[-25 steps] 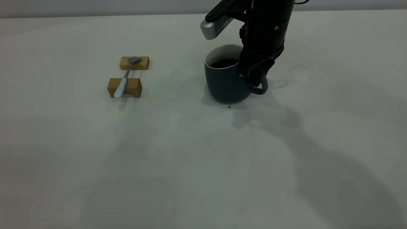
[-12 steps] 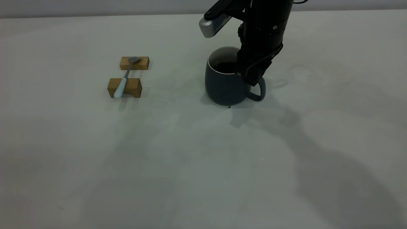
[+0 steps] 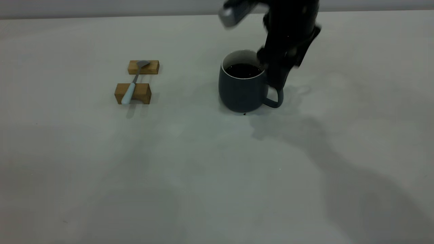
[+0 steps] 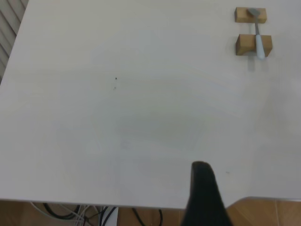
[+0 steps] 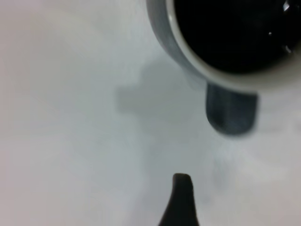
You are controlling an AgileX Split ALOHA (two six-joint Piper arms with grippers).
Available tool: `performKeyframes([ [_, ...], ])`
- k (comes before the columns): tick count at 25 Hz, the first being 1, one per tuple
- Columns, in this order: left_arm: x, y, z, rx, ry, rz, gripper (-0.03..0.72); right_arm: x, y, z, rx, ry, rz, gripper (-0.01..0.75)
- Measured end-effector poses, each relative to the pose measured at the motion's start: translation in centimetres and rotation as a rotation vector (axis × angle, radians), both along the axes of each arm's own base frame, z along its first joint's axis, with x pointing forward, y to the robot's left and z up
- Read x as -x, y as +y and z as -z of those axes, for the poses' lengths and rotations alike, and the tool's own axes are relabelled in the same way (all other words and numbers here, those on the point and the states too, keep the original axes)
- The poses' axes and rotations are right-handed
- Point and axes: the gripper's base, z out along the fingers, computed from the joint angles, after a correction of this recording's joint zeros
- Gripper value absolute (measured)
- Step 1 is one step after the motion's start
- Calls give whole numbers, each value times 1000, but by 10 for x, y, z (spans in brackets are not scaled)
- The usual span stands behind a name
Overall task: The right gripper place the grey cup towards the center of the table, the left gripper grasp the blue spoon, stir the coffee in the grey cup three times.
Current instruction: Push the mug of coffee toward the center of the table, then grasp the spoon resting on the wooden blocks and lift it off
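While the grey cup (image 3: 241, 83) is standing upright on the desk (image 3: 217, 169) near its middle, the right tool (image 3: 278, 73) is hanging just above and beside the cup's loop handle, apart from it and holding nothing. How wide its fingers are spread cannot be told: the exterior view shows them only as a dark smeared shape, and the right wrist view shows a single dark fingertip (image 5: 181, 200) over bare desk, with the handle beyond it. The coffee (image 3: 243, 70) is lying dark and flat inside the white rim. Well to the cup's left in the exterior view, the blue spoon (image 3: 134, 82) is resting across two wooden blocks (image 3: 139, 81), its metal bowl on the farther block and its pale handle on the nearer one. The left tool (image 4: 203, 197) is showing only in its own wrist view, as one dark finger over the desk edge, far from the spoon; its spread cannot be told.
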Motion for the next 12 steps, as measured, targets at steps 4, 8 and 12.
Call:
performKeyframes([
  [4,0,0,0,0,0,0,583,14,-9,-68,4,-21,8,727],
  [8,0,0,0,0,0,0,583,41,-24,-136,-7,-31,78,725],
  [12,0,0,0,0,0,0,583,72,-40,-201,-91,-135,179,718],
])
